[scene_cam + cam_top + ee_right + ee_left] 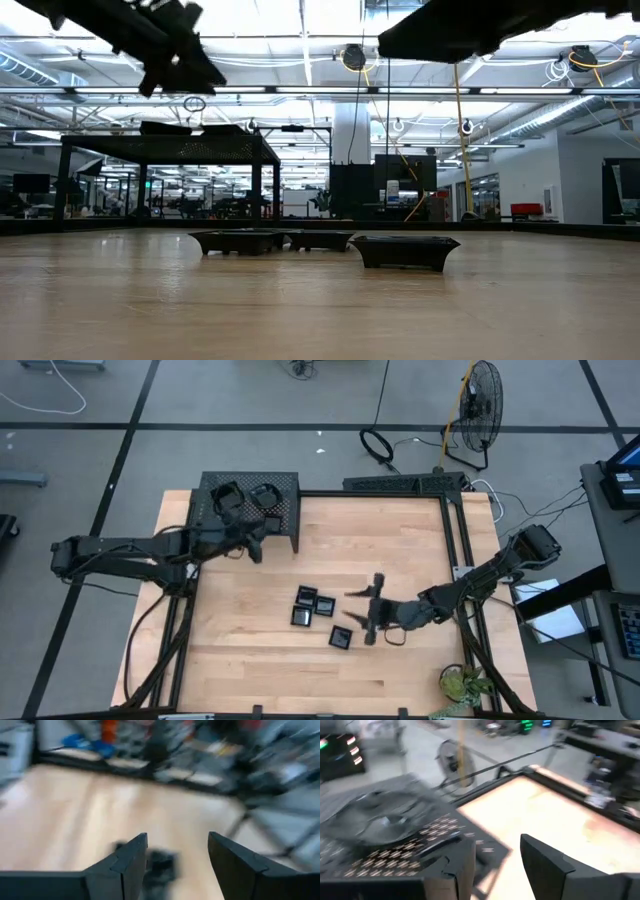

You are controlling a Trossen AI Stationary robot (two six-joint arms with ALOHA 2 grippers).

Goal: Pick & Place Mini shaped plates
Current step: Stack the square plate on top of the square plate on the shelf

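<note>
Both grippers stand with fingers apart and nothing between them. From above, the left gripper (250, 545) hangs at the front edge of the mesh rack (285, 510), which sits at the table's (400, 540) far left corner with three plates (247, 498) lying on its top. The right gripper (362, 612) hovers over mid-table, just beside a lone square plate (340, 638); three more plates (312, 605) cluster near it, toward the left arm. A fan (478, 410) and cables lie on the floor beyond, and a green plant (462, 683) sits at the near right corner. At table height, the plates (405, 250) rest flat on the wood, the rack (165, 150) behind them. The left wrist view shows the rack (385, 830) with a plate on top, next to its parted fingers (545, 865). The right wrist view shows parted fingers (127, 860) above a dark, blurred plate (160, 865).
</note>
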